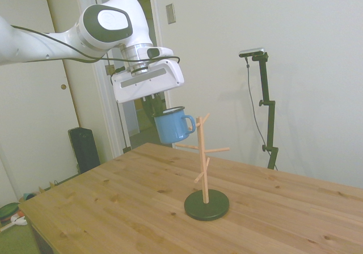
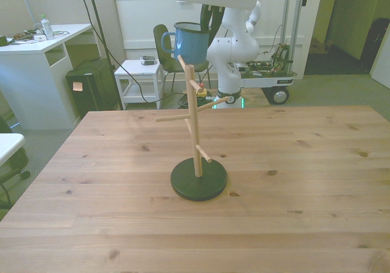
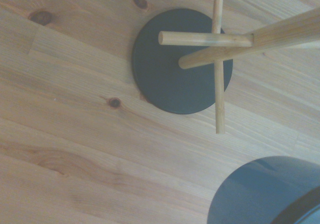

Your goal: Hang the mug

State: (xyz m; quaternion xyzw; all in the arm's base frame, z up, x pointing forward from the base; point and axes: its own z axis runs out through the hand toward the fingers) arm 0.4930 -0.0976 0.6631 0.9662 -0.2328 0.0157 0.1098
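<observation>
The desk (image 1: 113,208) is pale knotty wood, its planks running lengthwise. Only the wooden peg stand (image 1: 205,163) rests on it, standing upright on a dark round base (image 2: 198,179) near the desk's middle. In the wrist view, small dark knots mark the boards just beside that base (image 3: 172,79).
</observation>
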